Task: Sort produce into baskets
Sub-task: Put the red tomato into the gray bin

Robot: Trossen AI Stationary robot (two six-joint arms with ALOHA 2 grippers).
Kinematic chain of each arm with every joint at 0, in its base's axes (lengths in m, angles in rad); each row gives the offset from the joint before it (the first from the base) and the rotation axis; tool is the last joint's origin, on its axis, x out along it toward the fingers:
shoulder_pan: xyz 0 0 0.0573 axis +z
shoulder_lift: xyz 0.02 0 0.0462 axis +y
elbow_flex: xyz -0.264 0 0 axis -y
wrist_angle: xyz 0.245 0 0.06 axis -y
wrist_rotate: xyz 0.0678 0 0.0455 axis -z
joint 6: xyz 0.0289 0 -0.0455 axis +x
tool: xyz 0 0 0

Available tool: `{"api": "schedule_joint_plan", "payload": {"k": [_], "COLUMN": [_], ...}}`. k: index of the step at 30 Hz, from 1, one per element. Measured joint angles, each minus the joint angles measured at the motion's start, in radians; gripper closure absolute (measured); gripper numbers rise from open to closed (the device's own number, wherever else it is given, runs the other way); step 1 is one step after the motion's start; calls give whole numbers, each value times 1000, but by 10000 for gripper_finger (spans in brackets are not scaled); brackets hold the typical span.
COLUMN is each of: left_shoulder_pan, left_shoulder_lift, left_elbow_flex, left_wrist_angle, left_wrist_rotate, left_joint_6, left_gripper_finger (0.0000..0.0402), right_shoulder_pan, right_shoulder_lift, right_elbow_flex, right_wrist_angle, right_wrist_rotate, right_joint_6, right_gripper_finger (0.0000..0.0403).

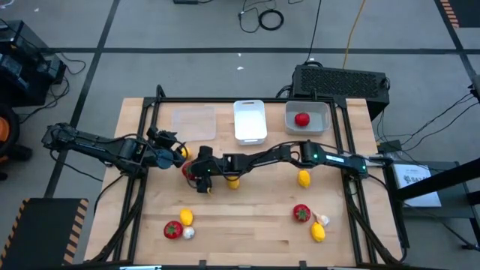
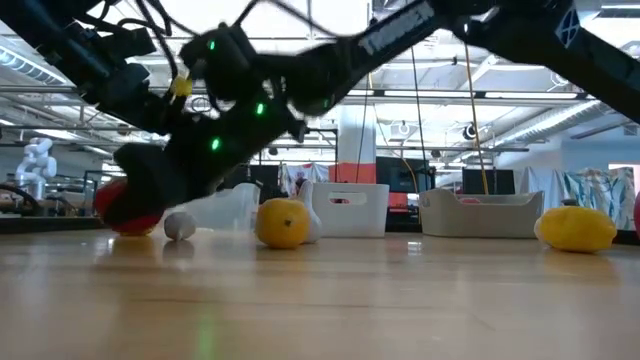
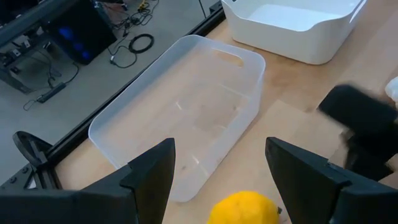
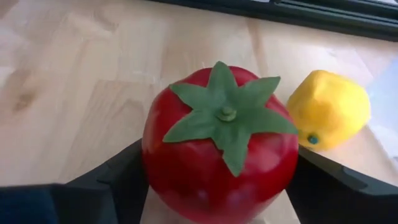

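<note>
The sorting is barely begun. Three trays sit in a row along the table's (image 1: 247, 225) far edge: the clear tray (image 1: 193, 122) nearest the far-left corner, the white tray (image 1: 250, 120) in the middle, and the grey tray (image 1: 307, 117) toward the far-right corner. Only the grey tray holds anything, a single tomato (image 1: 301, 118); the clear and white trays look empty in the high and left wrist views.

The right gripper (image 1: 200, 174) reaches across to the table's middle-left and sits low over a second tomato (image 4: 219, 152), its fingers spread on either side and close against the fruit's flanks, and the tomato looks to be held just off the wood. A lemon (image 4: 328, 109) lies just beside it. My guess is this tomato is meant for the grey tray.

The left gripper (image 3: 217, 177) hovers near the clear tray, fingers wide apart and holding nothing, with that same lemon (image 3: 244, 209) just below and between them.

Left to sort, as far as the high view shows: a lemon (image 1: 303, 178) right of centre; near the front-left, a tomato (image 1: 172, 229), a lemon (image 1: 186, 217) and a garlic bulb (image 1: 190, 233); near the front-right, a tomato (image 1: 301, 214), a garlic bulb (image 1: 322, 220) and a lemon (image 1: 318, 232). Most of the job remains.
</note>
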Motion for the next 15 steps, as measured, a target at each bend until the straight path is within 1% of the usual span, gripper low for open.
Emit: {"api": "schedule_joint_plan", "payload": {"k": [4,8,12,15], "left_shoulder_pan": [0,0,0,0], "left_shoulder_lift": [0,0,0,0], "left_elbow_flex": [0,0,0,0], "left_wrist_angle": [0,1,3,3], "left_wrist_rotate": [0,9,12,12], "left_joint_6": [0,0,-1,-1], "left_gripper_finger": [146,146,146,146], "right_shoulder_pan": [1,-10,-41,-76], "right_shoulder_lift": [-95,-200,-304,-366], "right_elbow_flex": [0,0,0,0], "right_wrist_angle": [-192,-429,-657,-791], "right_wrist_rotate": [-1,-1,4,24], "right_joint_6": [-7,-34,-61,-64], "right_gripper_finger": [100,102,102,102]}}
